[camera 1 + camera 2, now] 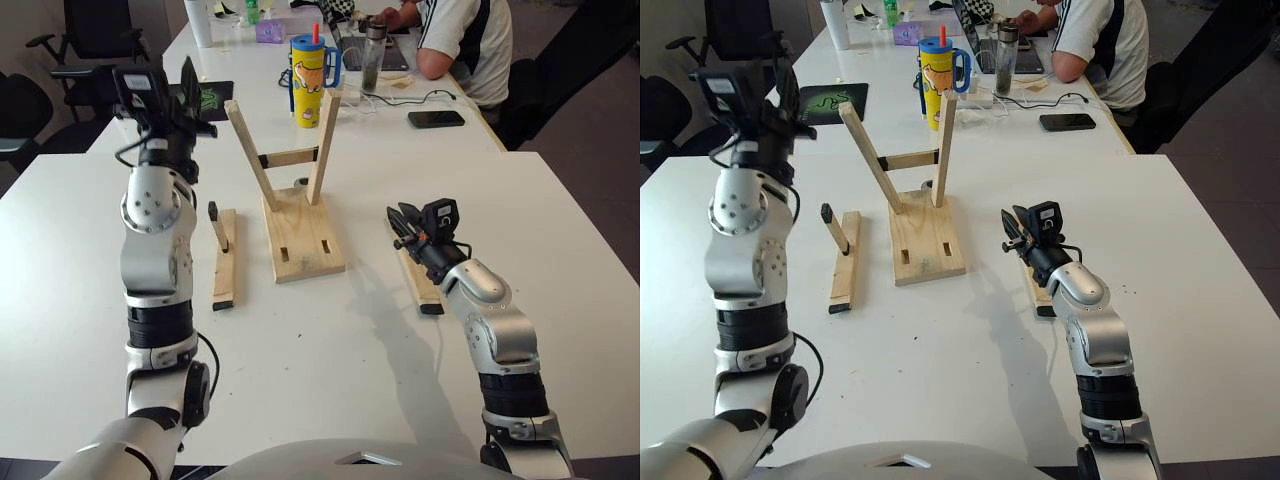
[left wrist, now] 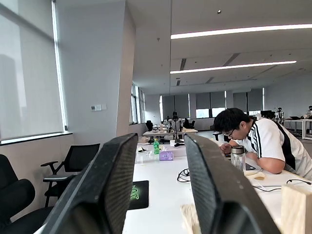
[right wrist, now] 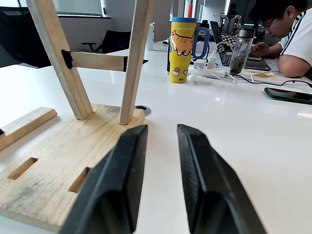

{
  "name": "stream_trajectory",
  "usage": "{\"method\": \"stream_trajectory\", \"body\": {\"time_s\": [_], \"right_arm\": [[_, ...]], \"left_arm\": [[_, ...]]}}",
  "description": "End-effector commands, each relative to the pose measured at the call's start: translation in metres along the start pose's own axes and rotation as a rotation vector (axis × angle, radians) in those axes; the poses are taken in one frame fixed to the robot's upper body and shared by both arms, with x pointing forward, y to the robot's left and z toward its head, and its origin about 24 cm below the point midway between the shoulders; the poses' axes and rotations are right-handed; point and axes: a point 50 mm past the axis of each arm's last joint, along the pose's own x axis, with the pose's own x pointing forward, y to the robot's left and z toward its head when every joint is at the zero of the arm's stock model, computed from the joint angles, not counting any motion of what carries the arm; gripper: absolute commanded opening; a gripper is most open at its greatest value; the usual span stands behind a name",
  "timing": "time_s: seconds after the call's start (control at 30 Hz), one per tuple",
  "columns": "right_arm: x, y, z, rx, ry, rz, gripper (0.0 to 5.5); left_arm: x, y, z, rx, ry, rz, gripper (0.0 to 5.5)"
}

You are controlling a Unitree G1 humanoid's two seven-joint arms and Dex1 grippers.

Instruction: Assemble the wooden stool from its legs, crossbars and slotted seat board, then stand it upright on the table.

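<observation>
– Jaws on both arms: parted, holding nothing. Left jaws are raised high above the far-left of the white surface. Right jaws sit low over it, pointed forward past the board's right side.
– Where's the stool?
– Pale wooden slotted seat board lies flat mid-surface. Two light wooden legs stand in its far end, splayed apart and tied by a short wooden crossbar with black ends.
– Near end?
– Two rectangular slots, both unfilled.
– Loose parts?
– One long wooden leg piece with an upright stub lies just left of the board, not touching it. A second wooden strip lies to the right, partly hidden under the right forearm, so its shape can't be made out fully.
– Progress?
– Roughly halfway, by the look of it. One leg pair is in. Second pair isn't seated yet, and the stool hasn't been turned over and stood upright.
</observation>
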Motion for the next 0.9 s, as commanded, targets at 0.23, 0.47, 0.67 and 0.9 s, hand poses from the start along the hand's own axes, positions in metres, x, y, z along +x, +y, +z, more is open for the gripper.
{"method": "stream_trajectory", "body": {"time_s": [0.23, 0.47, 0.67, 0.9], "right_arm": [[-0.002, -0.004, 0.0, -0.014, 0.004, -0.014, 1.14], [-0.003, -0.006, -0.001, -0.018, 0.008, -0.016, 1.14], [-0.003, -0.004, -0.003, -0.021, 0.014, -0.009, 1.14], [-0.004, -0.001, -0.003, -0.021, 0.013, -0.004, 1.14]], "left_arm": [[-0.065, -0.001, -0.121, 0.085, 0.6, -0.005, 1.77], [-0.082, 0.002, -0.142, 0.07, 0.619, 0.016, 1.77], [-0.043, 0.009, -0.082, 0.012, 0.282, 0.042, 1.77], [-0.023, 0.059, -0.019, 0.01, 0.025, 0.175, 1.93]]}}
